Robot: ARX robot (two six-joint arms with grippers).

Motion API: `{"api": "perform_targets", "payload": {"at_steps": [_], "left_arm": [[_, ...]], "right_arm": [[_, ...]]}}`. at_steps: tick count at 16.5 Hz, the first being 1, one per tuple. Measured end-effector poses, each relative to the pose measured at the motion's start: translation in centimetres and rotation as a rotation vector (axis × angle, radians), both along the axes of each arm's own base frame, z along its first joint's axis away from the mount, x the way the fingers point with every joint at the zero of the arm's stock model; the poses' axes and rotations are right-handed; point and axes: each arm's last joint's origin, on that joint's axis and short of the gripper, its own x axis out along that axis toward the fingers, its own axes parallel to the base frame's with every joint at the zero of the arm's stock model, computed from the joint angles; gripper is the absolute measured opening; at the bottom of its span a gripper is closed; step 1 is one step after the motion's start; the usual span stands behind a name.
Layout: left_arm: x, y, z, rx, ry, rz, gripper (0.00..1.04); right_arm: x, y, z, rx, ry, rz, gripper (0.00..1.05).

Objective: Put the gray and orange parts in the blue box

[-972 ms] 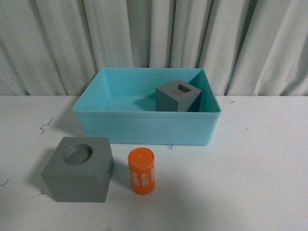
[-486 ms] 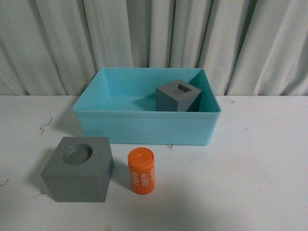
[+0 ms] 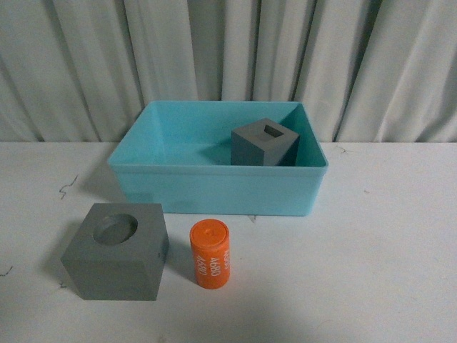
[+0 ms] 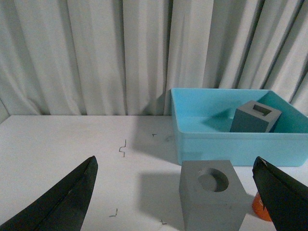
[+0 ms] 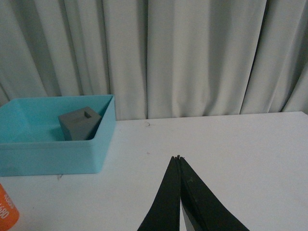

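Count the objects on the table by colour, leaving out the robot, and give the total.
Gray: 2, the cube with the round recess and the cube with the slot
Orange: 1, the cylinder
Blue: 1, the box
Total: 4

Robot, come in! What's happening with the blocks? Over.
Left gripper open, empty. Right gripper shut, empty. Slotted cube in blue box; round-recess cube and orange cylinder on table. Nothing blocking.

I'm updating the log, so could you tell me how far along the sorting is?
Done: the slotted cube sits in the box. In hand: nothing; left gripper open, right gripper shut, both empty. Remaining: recessed cube and orange cylinder, on the table.
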Motion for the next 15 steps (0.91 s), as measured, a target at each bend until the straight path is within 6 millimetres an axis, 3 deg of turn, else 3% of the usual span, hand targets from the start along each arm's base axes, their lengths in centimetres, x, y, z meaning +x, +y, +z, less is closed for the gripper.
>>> {"api": "perform_targets", "payload": {"at_steps": [9, 11, 15], "left_arm": [[0.0, 0.0, 0.0, 0.0, 0.0, 0.0, 0.98], [0.0, 0.0, 0.0, 0.0, 0.0, 0.0, 0.98], [0.0, 0.0, 0.0, 0.0, 0.0, 0.0, 0.98]], "right_arm": [[-1.4, 0.0, -0.4, 0.0, 0.011, 0.0, 0.02], [-1.4, 0.0, -0.4, -0.001, 0.01, 0.0, 0.18], [-1.4, 0.0, -0.4, -0.001, 0.01, 0.0, 0.65]]}}
